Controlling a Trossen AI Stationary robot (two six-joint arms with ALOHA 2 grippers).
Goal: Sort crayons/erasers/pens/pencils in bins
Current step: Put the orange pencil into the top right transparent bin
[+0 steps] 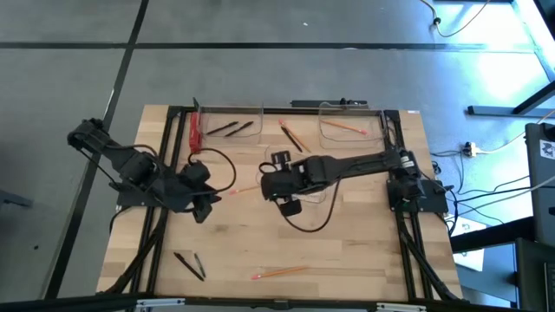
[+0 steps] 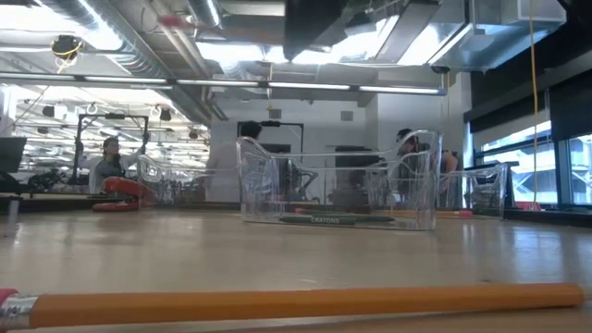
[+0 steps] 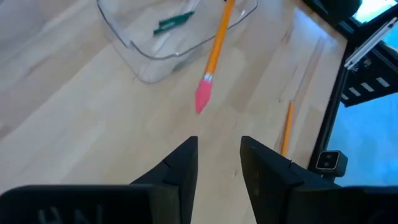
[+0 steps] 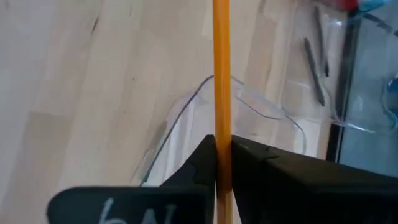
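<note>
We see the right gripper [image 4: 222,163] pinching a pencil [image 4: 221,74] above the middle bin [image 4: 186,118]; the left gripper [image 3: 219,163] hangs spread nearby.

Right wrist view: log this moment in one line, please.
right end effector: shut on pencil | over middle bin | left end effector: open, empty

Long thin orange pencil [image 4: 221,74] clamped roughly level between right gripper [image 4: 222,163] fingers, pink eraser end [image 3: 204,96] hanging over clear plastic bin [image 3: 146,59] holding a short green crayon [image 3: 174,22]. Another orange pencil [image 1: 279,272] lies near the front edge; two black pens [image 1: 191,263] front-left; black pens [image 1: 231,128] in back-left clear bin [image 1: 227,115]; pencil [image 1: 346,126] in back-right bin [image 1: 351,137].
</note>
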